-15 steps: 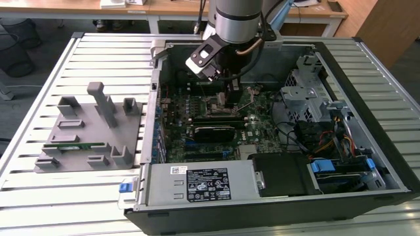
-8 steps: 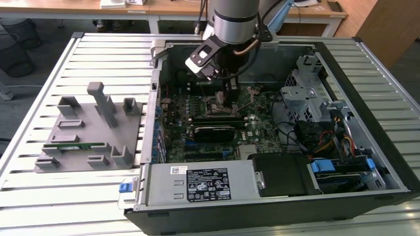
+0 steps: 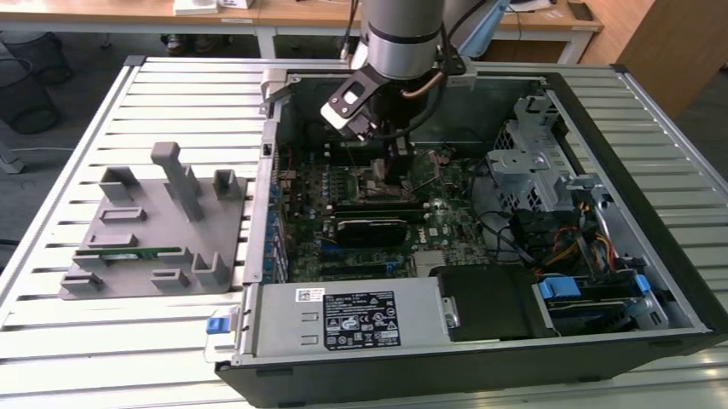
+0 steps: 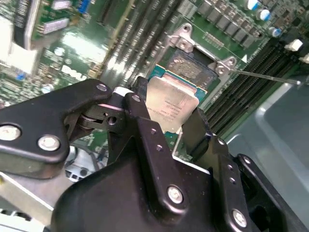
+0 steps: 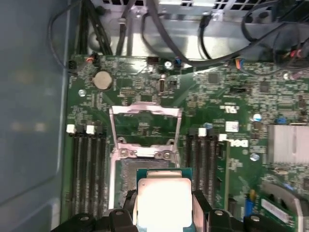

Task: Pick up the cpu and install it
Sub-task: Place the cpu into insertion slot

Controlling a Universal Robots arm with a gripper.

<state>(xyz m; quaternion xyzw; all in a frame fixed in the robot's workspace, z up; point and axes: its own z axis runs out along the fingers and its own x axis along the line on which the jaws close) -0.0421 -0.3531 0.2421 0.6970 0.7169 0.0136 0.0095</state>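
1. Exterior view: arm reaching down into an open computer case lying on a slatted tabletop. Gripper low over the green motherboard, toward the case's far wall and just beyond a black rectangular block. On the tabletop to the exterior view's left of the case, a grey fixture with a green memory stick lying in one of its slots.

2. Second wrist view: gripper pinching the cpu by two opposite edges, with black fingers pressed against either side. Silvery top of the cpu turned toward the camera, with a thin green edge showing at its far side. Directly beyond it, the open socket with its metal frame, and a thin lever standing off to one side. Cpu partly overlapping the socket; seated or just above it, cannot tell.

3. First wrist view: cpu clamped in the gripper, over the near part of the socket, with dark bare socket bed visible beside and beyond it. Load plate flipped open past the socket. Memory slots in rows on both sides. Farther off on the board, a round coin battery; beyond the board's edge, dark cables.
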